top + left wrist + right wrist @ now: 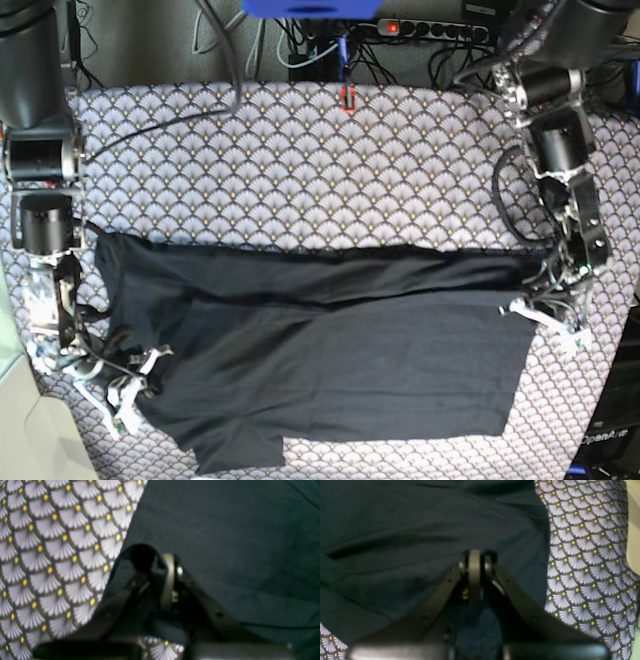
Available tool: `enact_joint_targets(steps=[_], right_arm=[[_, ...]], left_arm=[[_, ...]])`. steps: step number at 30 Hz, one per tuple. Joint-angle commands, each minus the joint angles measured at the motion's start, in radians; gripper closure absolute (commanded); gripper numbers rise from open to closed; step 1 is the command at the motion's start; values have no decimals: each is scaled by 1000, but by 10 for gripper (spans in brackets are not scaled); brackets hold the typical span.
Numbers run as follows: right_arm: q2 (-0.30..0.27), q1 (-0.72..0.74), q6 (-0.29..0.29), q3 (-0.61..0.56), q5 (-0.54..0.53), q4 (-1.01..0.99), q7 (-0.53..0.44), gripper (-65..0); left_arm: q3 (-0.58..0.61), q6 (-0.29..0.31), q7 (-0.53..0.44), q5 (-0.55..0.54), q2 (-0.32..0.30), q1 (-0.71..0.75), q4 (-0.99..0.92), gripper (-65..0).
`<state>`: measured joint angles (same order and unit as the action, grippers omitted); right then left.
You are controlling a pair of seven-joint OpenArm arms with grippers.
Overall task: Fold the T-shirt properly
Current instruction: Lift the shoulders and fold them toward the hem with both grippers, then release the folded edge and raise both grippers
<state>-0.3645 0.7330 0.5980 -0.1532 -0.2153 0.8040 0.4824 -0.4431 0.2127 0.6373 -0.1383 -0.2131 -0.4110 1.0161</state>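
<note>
Lying flat: the T-shirt [330, 350] was spread dark across the patterned tablecloth [300, 160], its upper part doubled over along a long crosswise fold.
Shirt edges: one side edge sat at the left gripper [545, 305], the opposite side at the right gripper [125, 375].
Left gripper [160, 562]: jaws together, clamped on a pinched-up bunch of shirt edge; bare tablecloth [55, 555] lay just beside it.
Right gripper [475, 560]: jaws together on dark cloth [420, 530], which ran between and beneath its fingers [517, 600]; tablecloth [587, 555] showed just beyond.
Arms: well apart, one at each end of the shirt.
</note>
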Motion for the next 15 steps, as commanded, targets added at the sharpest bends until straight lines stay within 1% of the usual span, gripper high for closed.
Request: enact_joint_targets(steps=[1,3,6,8,10,14,15], right_arm=[[-11,38,-3,5,-11,16,-26,0],[-11,38,-3,5,-11,16,-26,0],[-9,38,-3,5,-11,16,-26,0],[-9,38,-3,5,-11,16,-26,0],[-9,38,-3,5,-11,16,-26,0],[-9,38,-3,4,-11,16,-26,-2],[-9,38,-3,4,-11,16,-26,-12]], left_arm=[[-3,3,-23,-5,-12,-32,13,0],[-3,3,-27,-8,-13,-32,14,-59],[-3,3,-61,-8,-12,-32,23,-156],[-3,3,-87,-10,-10,-30,23,-196],[-3,3,-101,-10,-10,-29,23,-211],[-3,3,-99,-10,-10,-30,17,-213],[-3,3,-99,-10,-10,-30,23,-213]])
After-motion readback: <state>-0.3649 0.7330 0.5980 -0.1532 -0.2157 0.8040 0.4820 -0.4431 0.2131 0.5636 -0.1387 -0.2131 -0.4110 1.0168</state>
